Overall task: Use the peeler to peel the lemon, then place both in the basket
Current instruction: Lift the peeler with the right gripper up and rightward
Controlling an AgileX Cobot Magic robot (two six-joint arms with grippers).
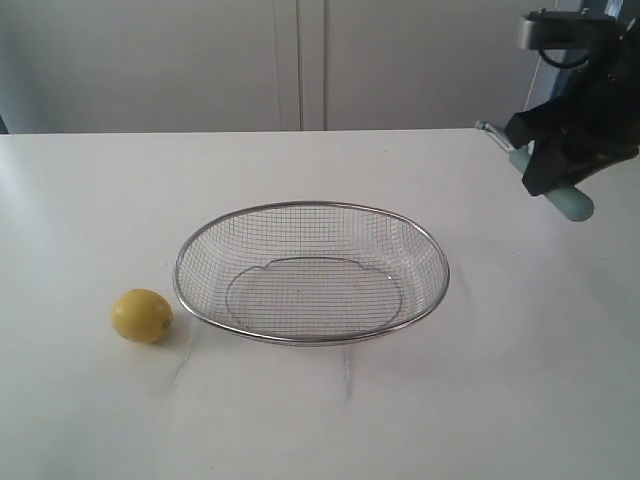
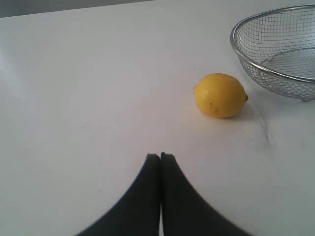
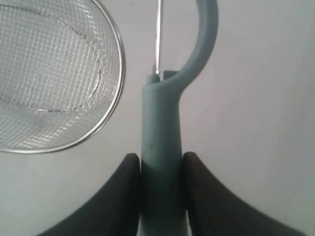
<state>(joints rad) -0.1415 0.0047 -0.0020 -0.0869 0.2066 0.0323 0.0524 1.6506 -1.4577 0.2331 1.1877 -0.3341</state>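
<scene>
Right gripper [image 3: 160, 160] is clamped on the peeler [image 3: 160, 123] handle, up toward the tabletop's [image 1: 100, 200] right edge. Lemon [image 1: 141, 315] sits beside the basket [image 1: 176, 275] on its left, ahead of the closed-up, empty left gripper [image 2: 160, 156].

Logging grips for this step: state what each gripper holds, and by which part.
The right gripper clamps the slim teal-green peeler with the metal blade by its handle. The left gripper is shut on nothing; the round yellow lemon lies apart, untouched.
</scene>
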